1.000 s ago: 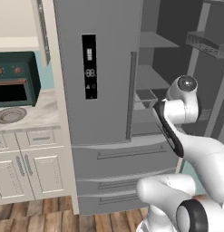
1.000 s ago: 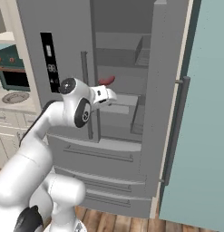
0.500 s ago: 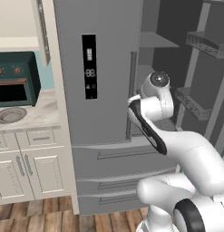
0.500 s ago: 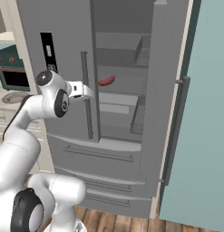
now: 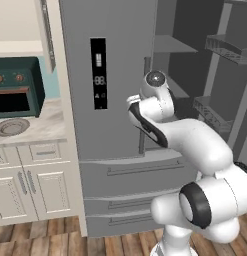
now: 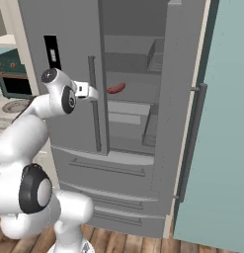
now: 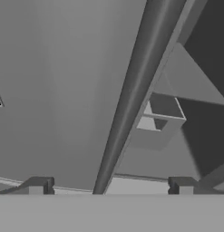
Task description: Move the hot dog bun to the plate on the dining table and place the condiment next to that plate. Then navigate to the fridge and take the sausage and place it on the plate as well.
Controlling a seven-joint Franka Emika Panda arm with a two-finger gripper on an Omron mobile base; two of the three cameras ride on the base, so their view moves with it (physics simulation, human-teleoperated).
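The jaws are standing wide open and empty, facing the fridge door handle at frame centre. The sausage is lying on a fridge shelf, centre of the right base view.

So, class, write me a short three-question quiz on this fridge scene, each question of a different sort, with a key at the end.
1. True or false: the sausage lies on a shelf inside the open fridge.
2. Multiple choice: the gripper is A) shut on the sausage, B) open and empty beside the left door handle, C) resting on the counter.
3. Fill in: on the counter left of the fridge, below the teal oven, lies a grey ____.

Key: 1 true; 2 B; 3 plate.
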